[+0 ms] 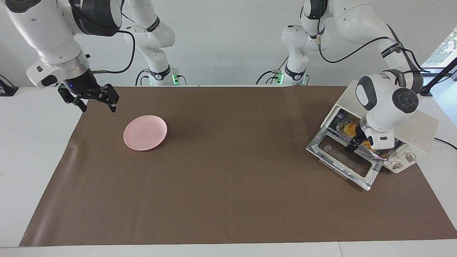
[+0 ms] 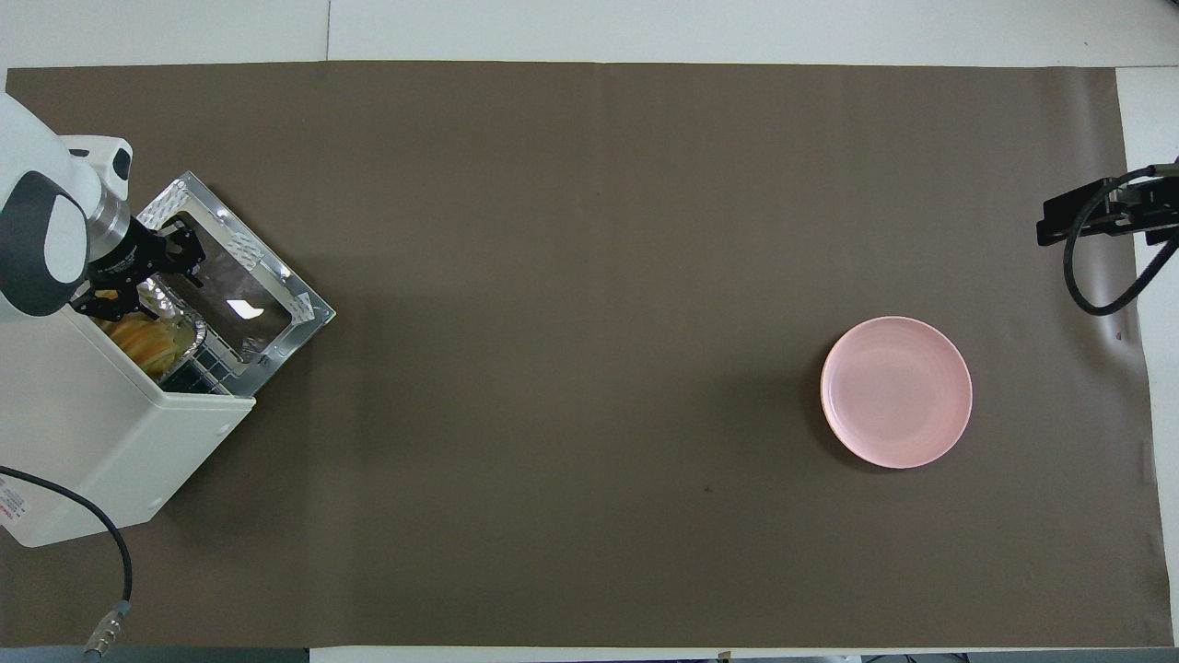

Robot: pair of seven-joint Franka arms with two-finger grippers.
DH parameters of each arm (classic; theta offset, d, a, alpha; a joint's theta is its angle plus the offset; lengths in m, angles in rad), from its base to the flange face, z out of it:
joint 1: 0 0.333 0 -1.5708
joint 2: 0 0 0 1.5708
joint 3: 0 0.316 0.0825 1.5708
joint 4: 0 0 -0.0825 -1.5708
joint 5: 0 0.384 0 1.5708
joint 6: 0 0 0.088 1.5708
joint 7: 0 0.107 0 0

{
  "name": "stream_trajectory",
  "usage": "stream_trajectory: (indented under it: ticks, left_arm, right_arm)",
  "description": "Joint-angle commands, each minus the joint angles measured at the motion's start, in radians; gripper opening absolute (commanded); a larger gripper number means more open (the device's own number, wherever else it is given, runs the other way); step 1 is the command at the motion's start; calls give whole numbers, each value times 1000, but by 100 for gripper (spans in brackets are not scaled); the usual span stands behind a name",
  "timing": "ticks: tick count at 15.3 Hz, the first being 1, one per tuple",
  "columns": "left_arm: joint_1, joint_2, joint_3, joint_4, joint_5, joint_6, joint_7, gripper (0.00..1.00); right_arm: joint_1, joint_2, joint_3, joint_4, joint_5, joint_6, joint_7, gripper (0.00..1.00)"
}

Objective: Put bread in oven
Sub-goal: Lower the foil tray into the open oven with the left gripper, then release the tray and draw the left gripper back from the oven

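Inside oven (image 1: 421, 130), bread (image 2: 147, 336) lengthwise along opening, left tool (image 2: 152, 276) wide, right tool (image 1: 93, 101) wide.

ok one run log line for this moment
bread: in oven on foil tray | left gripper: open at oven mouth | right gripper: open, waiting

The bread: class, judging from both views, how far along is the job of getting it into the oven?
Done: the bread lies on a foil tray inside the oven, and the pink plate is bare. In hand: the left gripper, open, sits over the oven mouth above the lowered door, holding nothing. The right gripper waits, open, near the plate. Left: withdrawing the arm, probably shutting the door.
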Motion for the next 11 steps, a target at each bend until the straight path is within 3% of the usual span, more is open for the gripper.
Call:
stream_trajectory:
  ticks: [1, 5, 8, 11]
  left_arm:
    - [0, -24, 0, 15, 24, -3, 14, 100]
    - [-19, -24, -7, 24, 28, -5, 15, 100]
    - [-43, -11, -9, 84, 44, -23, 24, 100]
    - [-43, -24, -11, 112, 33, -60, 113, 100]
  right_arm:
    - [-3, -14, 5, -14, -11, -7, -16, 100]
    - [-3, -14, 5, -14, -11, -7, -16, 100]
    - [-3, -14, 5, -14, -11, -7, -16, 100]
    - [-3, -14, 5, -14, -11, -7, -16, 100]
